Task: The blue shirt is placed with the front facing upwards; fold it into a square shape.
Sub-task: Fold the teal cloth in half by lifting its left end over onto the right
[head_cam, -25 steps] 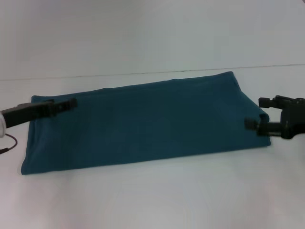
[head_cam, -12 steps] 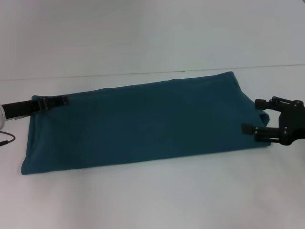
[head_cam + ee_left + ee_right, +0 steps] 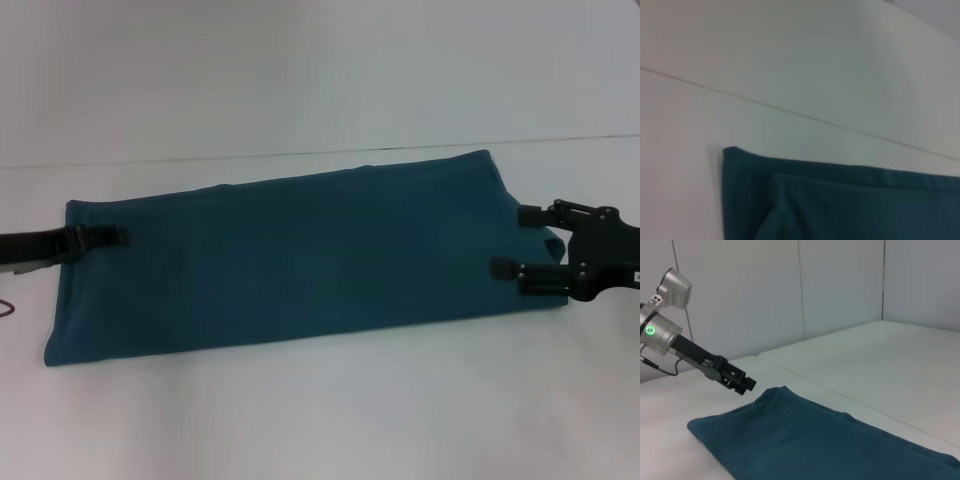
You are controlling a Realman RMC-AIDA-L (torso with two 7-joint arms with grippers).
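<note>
Blue shirt [image 3: 290, 260]: lies flat on the white table [image 3: 330, 410] as a long folded band, stretching from the robot's left side up to the far right; plain cloth on top, no print showing.

Shirt's left end: the left wrist view catches a corner of it [image 3: 747, 190], with one layer folded over another under the top edge.

Left hand [image 3: 105, 238]: low at the shirt's left edge, tips reaching just over the cloth; fingers look like a thin dark line from the head view, but they are wide open and hold no cloth. From the right wrist view it hovers right by the far corner of the shirt [image 3: 742, 383].

Right hand [image 3: 510, 242]: at the shirt's right end, fingers spread wide apart, one above the other, both over the cloth's edge; it grips nothing.

Table: one thin seam line runs across it behind the shirt.
</note>
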